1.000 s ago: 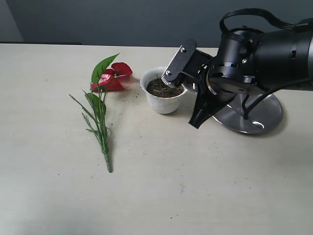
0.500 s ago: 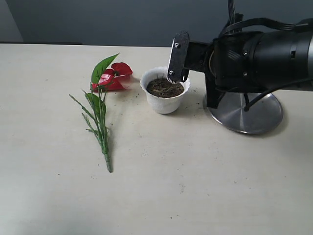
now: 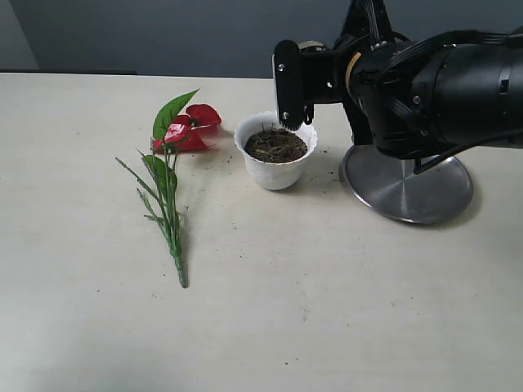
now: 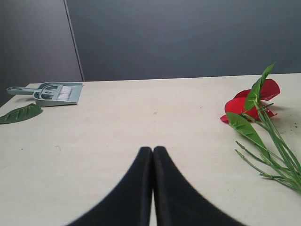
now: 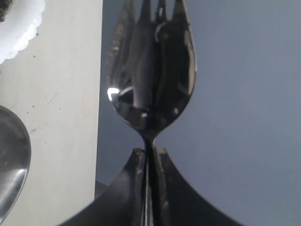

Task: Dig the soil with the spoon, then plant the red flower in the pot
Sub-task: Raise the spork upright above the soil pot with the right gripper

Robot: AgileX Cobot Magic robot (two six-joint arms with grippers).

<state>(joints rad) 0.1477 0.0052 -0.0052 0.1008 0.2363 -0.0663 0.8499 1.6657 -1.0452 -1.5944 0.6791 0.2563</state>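
Spoon [image 5: 150, 70] clamped in your right claw [image 5: 148, 154], upper center of exterior view just above pot [image 3: 276, 170]; left claw [image 4: 153, 151] closed on nothing; flower [image 3: 186, 131] lies left of pot.

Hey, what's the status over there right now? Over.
Left gripper shut, empty. Right gripper shut on the spoon, up beside the pot. Soil in pot; red flower flat on table, not yet planted. Nothing seen blocking.
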